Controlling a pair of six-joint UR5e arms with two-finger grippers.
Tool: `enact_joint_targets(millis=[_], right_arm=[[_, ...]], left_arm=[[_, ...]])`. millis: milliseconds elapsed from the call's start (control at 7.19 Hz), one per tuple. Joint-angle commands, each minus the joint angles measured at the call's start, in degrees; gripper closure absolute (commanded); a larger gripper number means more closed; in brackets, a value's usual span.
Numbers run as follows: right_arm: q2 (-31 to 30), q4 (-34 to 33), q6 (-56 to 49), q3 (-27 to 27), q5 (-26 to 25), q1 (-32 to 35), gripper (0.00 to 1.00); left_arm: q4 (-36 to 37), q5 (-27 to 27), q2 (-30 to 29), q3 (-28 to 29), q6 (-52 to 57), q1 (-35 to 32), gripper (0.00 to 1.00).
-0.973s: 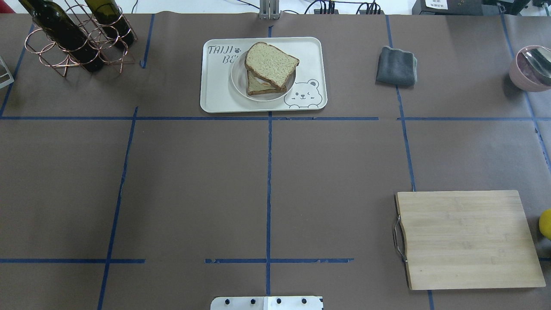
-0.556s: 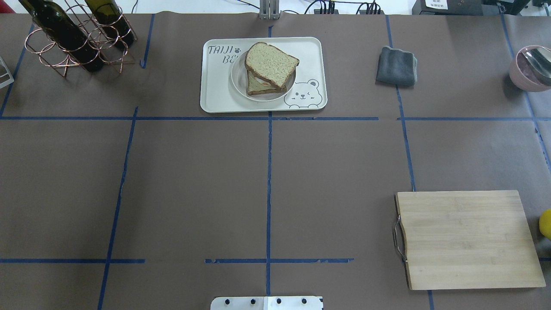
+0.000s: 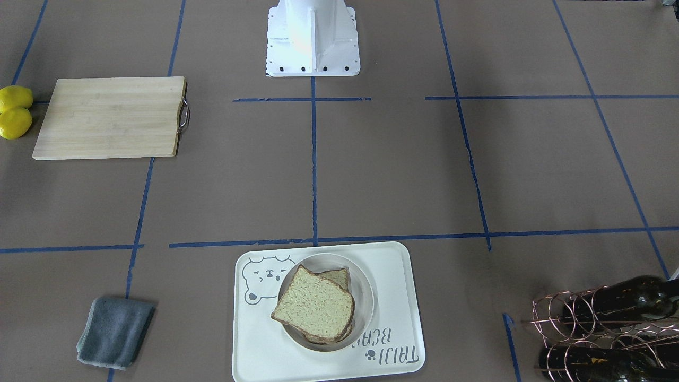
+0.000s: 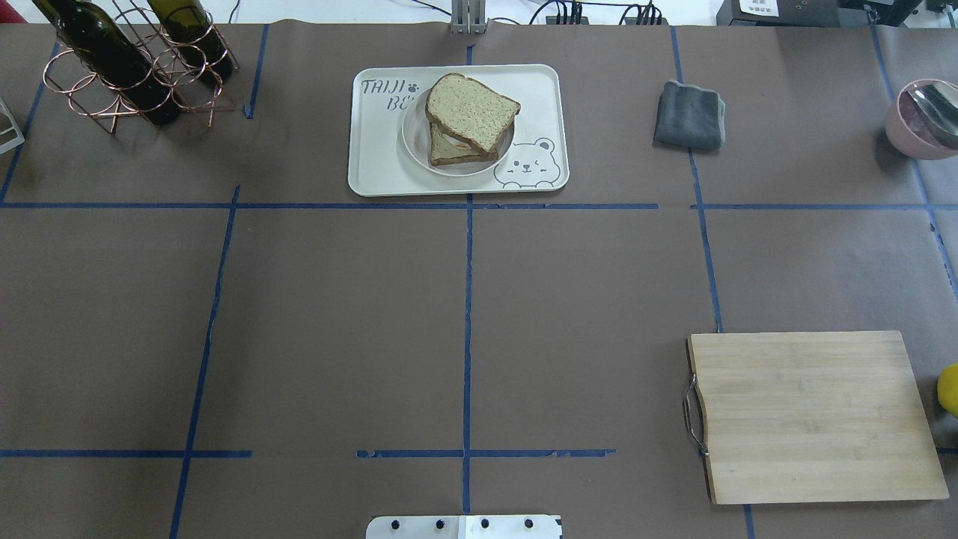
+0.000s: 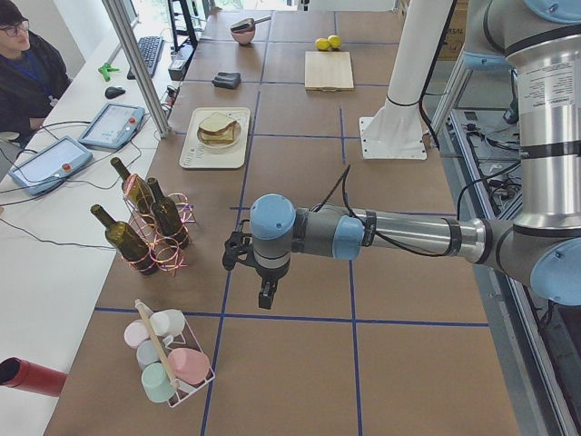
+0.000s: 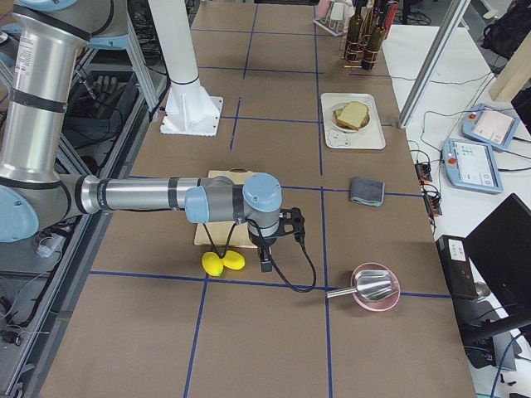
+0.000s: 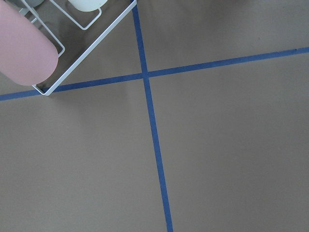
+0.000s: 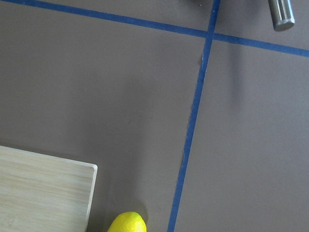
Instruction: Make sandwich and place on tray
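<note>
Both grippers show only in the side views, so I cannot tell if their fingers are spread or closed. The left gripper (image 5: 265,298) points down over bare table, nearer the robot than the bottle rack (image 5: 152,227) and the cup rack (image 5: 166,359), and touches nothing. Its wrist camera sees a cross of blue tape and a corner of the cup rack with a pink cup (image 7: 23,50). The right gripper (image 6: 265,262) also points down, just beside two lemons (image 6: 222,263) at the edge of the board (image 4: 808,415). Its wrist camera sees a corner of the board, one lemon and the end of a metal handle (image 8: 281,14).

The sandwich (image 4: 470,112) lies on a round plate (image 4: 411,142), and the plate stands on the tray (image 4: 374,161), at the far middle of the table from the robot. The top slice is turned against the lower one, so a corner of the lower slice sticks out, and a bit of white shows between them. A grey cloth (image 4: 688,114) lies to the right of the tray, well apart, and a pink bowl (image 4: 914,123) with a spoon stands further right.
</note>
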Motion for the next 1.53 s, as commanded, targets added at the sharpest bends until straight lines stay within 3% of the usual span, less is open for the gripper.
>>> enact_joint_targets(millis=[0,1390], right_arm=[[0.44,0.01,0.22,0.05,0.04,0.05,0.00],[3.34,0.01,-0.13,-2.32,0.04,0.14,0.00]], left_arm=[[0.39,0.10,0.15,-0.50,0.30,-0.17,0.00],[0.74,0.01,0.06,0.20,0.30,-0.09,0.00]])
